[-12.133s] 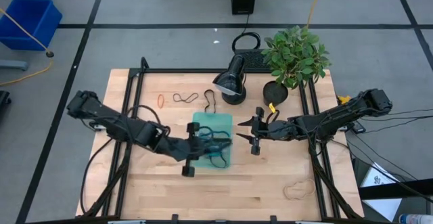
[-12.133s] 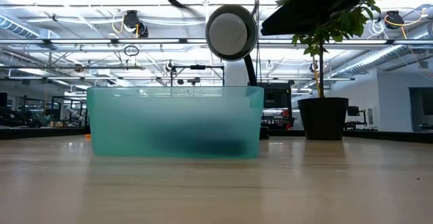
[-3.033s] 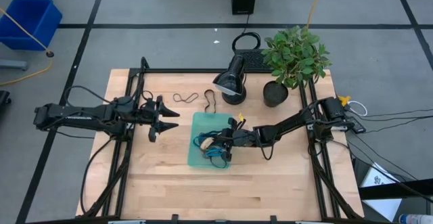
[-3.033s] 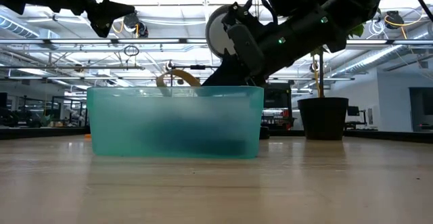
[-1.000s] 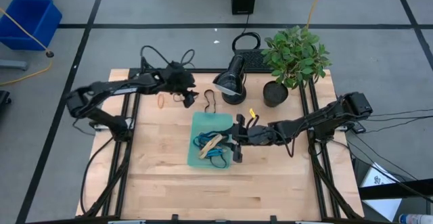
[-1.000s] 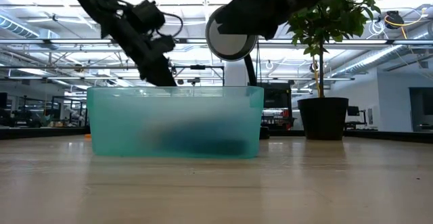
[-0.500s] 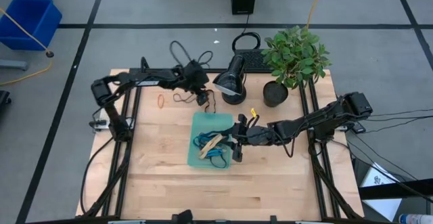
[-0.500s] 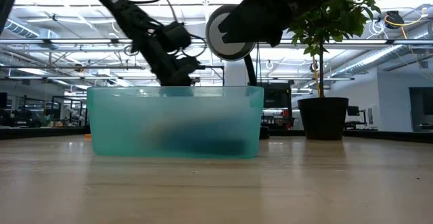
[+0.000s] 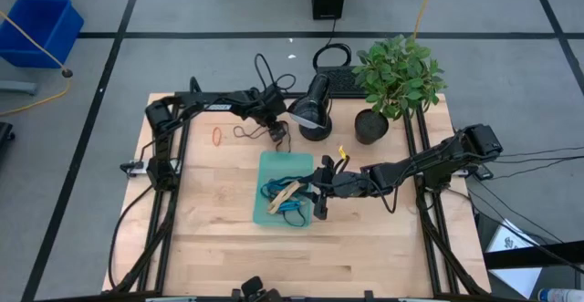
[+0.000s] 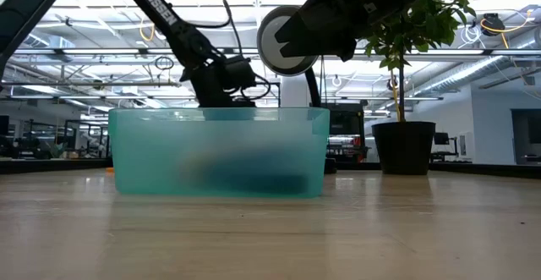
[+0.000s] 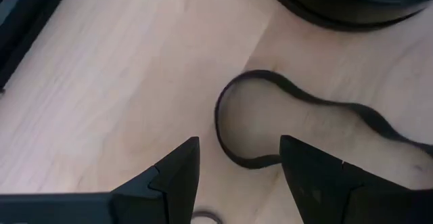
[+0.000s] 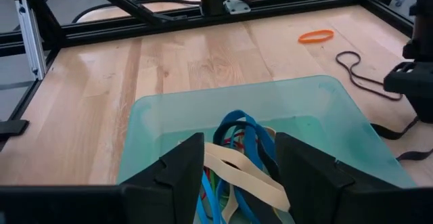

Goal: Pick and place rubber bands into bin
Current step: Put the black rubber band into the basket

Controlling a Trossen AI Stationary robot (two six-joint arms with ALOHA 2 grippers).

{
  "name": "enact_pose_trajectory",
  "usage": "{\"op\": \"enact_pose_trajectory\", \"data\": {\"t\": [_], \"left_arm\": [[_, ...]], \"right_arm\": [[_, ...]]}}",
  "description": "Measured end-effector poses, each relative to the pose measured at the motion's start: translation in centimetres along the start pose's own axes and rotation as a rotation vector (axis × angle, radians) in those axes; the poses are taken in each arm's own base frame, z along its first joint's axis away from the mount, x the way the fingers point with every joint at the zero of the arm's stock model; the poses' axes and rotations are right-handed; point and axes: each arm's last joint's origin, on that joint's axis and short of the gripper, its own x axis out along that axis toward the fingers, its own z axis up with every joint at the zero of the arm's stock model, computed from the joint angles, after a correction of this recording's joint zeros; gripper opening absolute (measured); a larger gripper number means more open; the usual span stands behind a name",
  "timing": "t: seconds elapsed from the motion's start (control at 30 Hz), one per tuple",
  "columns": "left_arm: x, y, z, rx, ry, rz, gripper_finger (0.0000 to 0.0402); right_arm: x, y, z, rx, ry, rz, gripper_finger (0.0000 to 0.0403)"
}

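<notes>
Rubber bands were the job, spread across a wooden table [image 9: 210, 238]. On it, from largest down: a potted plant [image 9: 395, 74] at the far right corner, a black lamp [image 9: 310, 106] beside it, then the teal bin [image 9: 274, 167] near the middle. The left arm reached along the far side, its left gripper [image 9: 279, 134] low over the wood just behind the bin and next to the lamp's base; its jaws stood apart with nothing between them, straddling one end of a black band [image 11: 270, 126] that lay flat on the table. The right arm came in from the right edge, and the right gripper [image 9: 318, 192] hovered at the bin's right rim, jaws spread and empty. Inside the bin lay a tangle of bands: blue loops [image 12: 240, 132], a wide tan one [image 12: 243, 176] across them, a little red and green beneath. Loose on the wood behind the bin were another thin black band [image 9: 245, 130] and, smallest, an orange band [image 9: 216, 136]
</notes>
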Motion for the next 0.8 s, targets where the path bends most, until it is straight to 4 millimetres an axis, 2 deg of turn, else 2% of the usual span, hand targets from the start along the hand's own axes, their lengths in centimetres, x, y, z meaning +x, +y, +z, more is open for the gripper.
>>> {"op": "enact_pose_trajectory", "data": {"t": [0.27,0.37,0.5,0.73,0.8], "left_arm": [[1.02,0.05,-0.39,-0.055,0.030,-0.004,0.0211],[1.02,0.05,-0.43,-0.063,0.034,-0.003,0.0197],[1.02,0.10,-0.44,-0.069,0.035,0.000,0.0147],[1.04,0.09,-0.48,-0.071,0.039,0.000,0.0030],[1.05,0.06,-0.49,-0.070,0.040,-0.001,0.0010]], "right_arm": [[0.00,-0.01,-0.04,-0.002,0.004,-0.001,0.0173],[0.00,-0.02,-0.07,-0.003,0.007,-0.002,0.0175],[0.00,-0.02,-0.06,-0.003,0.007,-0.001,0.0175],[0.00,-0.03,-0.11,-0.005,0.011,-0.003,0.0174],[0.00,-0.02,-0.13,-0.005,0.013,-0.003,0.0176]]}}
